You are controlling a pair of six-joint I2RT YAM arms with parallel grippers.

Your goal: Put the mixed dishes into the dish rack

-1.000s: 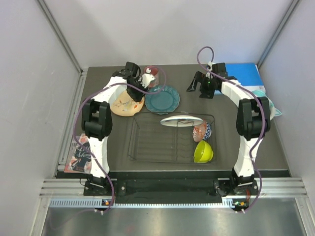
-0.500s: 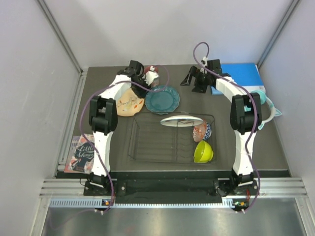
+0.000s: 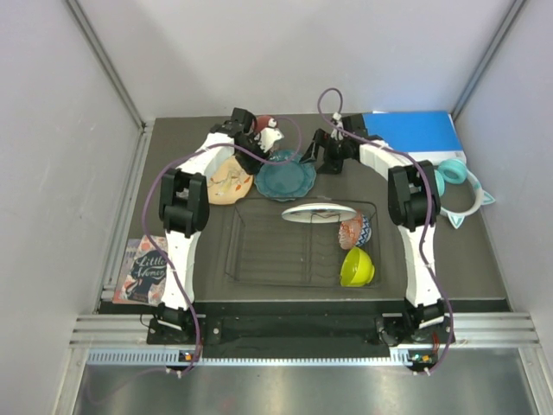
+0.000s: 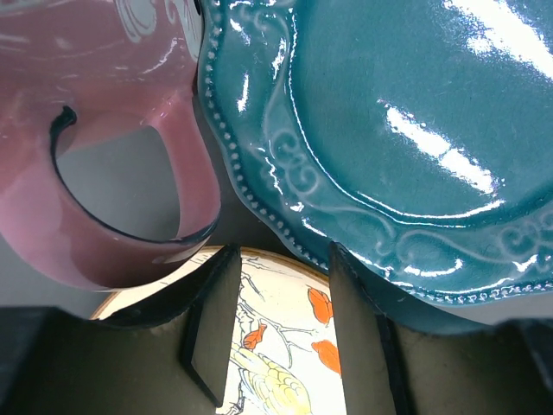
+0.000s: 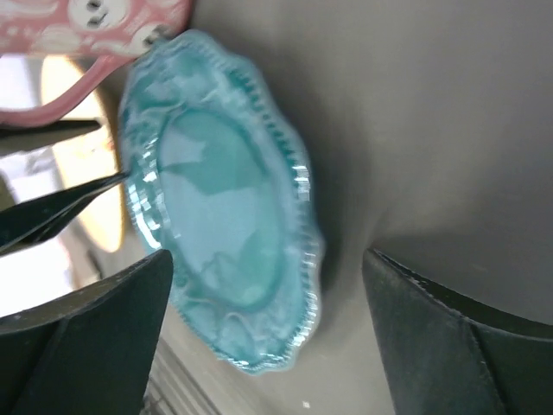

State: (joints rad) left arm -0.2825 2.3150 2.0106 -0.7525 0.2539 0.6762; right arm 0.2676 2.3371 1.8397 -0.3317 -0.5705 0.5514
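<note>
Jaws were spread on both. Left gripper (image 4: 283,259) hung over the cream plate (image 4: 285,367), between mug (image 4: 104,52) and teal plate (image 4: 406,130) near the far edge. Right gripper (image 5: 268,259) faced that teal plate, behind the rack (image 3: 263,249).

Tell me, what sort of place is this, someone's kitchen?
Probably a robot test booth, not a kitchen: a left arm and right arm are bolted to a metal rail, plain grey panels wall it in, and a dish rack and teal plate sit on the dark table.
</note>
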